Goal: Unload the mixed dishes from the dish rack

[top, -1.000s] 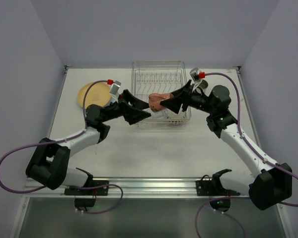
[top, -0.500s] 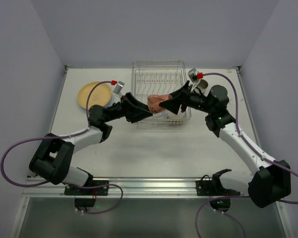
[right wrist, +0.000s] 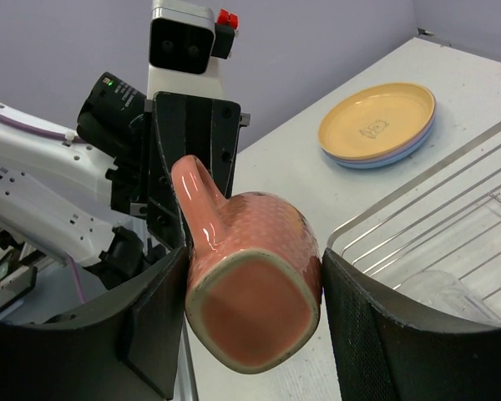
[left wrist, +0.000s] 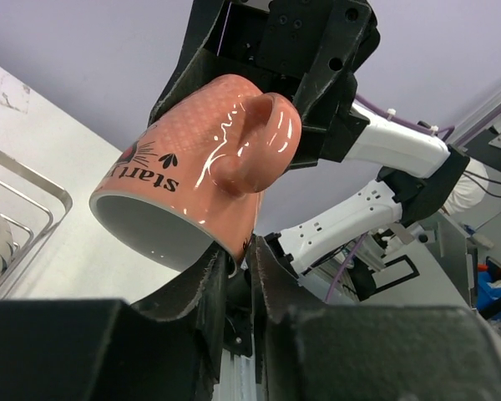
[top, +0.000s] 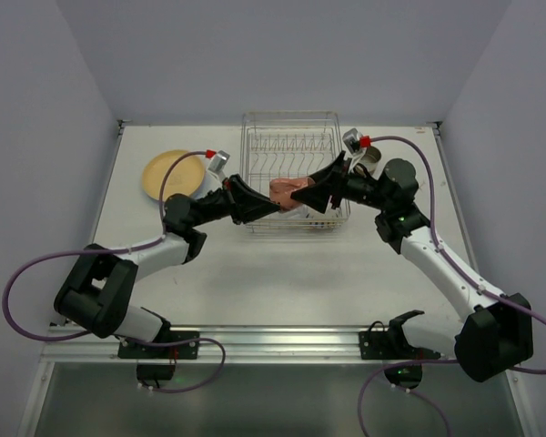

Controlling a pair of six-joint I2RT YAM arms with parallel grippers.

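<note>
Mug (left wrist: pixel 192 180), one (pink), held by left gripper (left wrist: pixel 238 261) and right gripper (right wrist: pixel 255 322).

The top camera sits high behind both arm bases, looking down and forward over the whole white table (top: pixel 282 282) and silver wire dish rack (top: pixel 291 146) from afar. The left wrist camera looks up along its own black fingers (left wrist: pixel 204 301), very close to the glossy salmon-pink handled mug (left wrist: pixel 192 192), facing the right arm; the right wrist camera faces back at the mug's base, equally close, toward the left arm. All three share the mug.
</note>
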